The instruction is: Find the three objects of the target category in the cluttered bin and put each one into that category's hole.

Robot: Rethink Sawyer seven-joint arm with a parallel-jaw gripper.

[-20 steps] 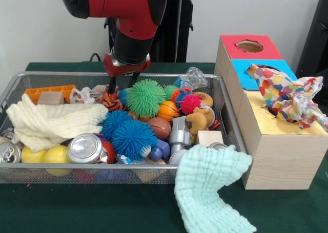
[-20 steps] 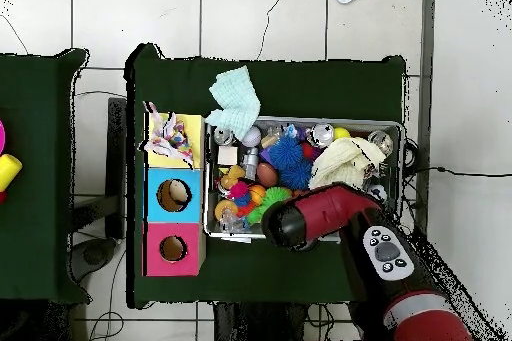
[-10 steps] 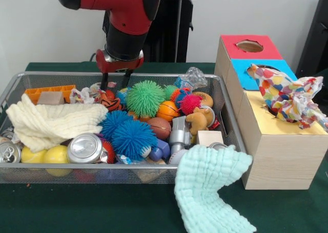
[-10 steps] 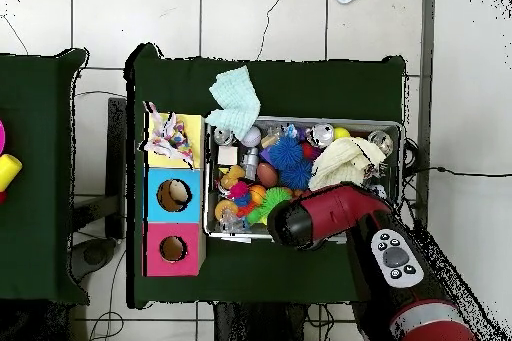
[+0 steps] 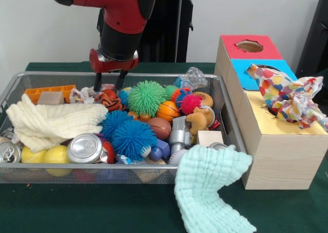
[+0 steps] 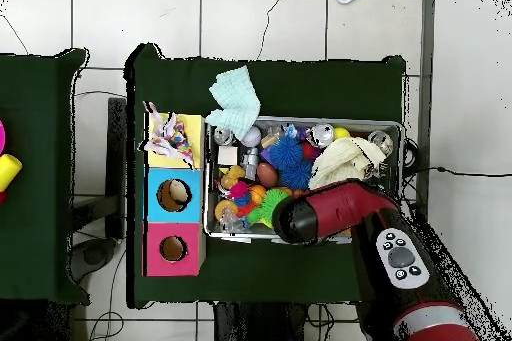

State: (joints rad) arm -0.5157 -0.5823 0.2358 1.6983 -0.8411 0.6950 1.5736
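The wire mesh bin (image 5: pixel 51 75) is full of clutter; it also shows in the overhead view (image 6: pixel 305 121). My gripper (image 5: pixel 108 84) hangs open and empty over the bin's far side. Just below it and to the left lies a crumpled whitish wrapper (image 5: pixel 83 94) with red patches. A bundle of multicoloured wrappers (image 5: pixel 288 96) lies on the wooden box (image 5: pixel 279 151), over its yellow top, and shows from overhead (image 6: pixel 168 139). In the overhead view my arm (image 6: pixel 325 212) hides the gripper.
A cream cloth (image 5: pixel 54 120) lies at the bin's left. A mint cloth (image 5: pixel 210 187) hangs over its front right corner. A green spiky ball (image 5: pixel 146 97), blue spiky balls (image 5: pixel 128 133), cans (image 5: pixel 84 148) and small toys fill the bin. The box's red hole (image 5: pixel 249 46) is uncovered.
My gripper has risen a little out of the clutter and moved left in the front view, along the bin's far side. It holds nothing. The objects have not moved.
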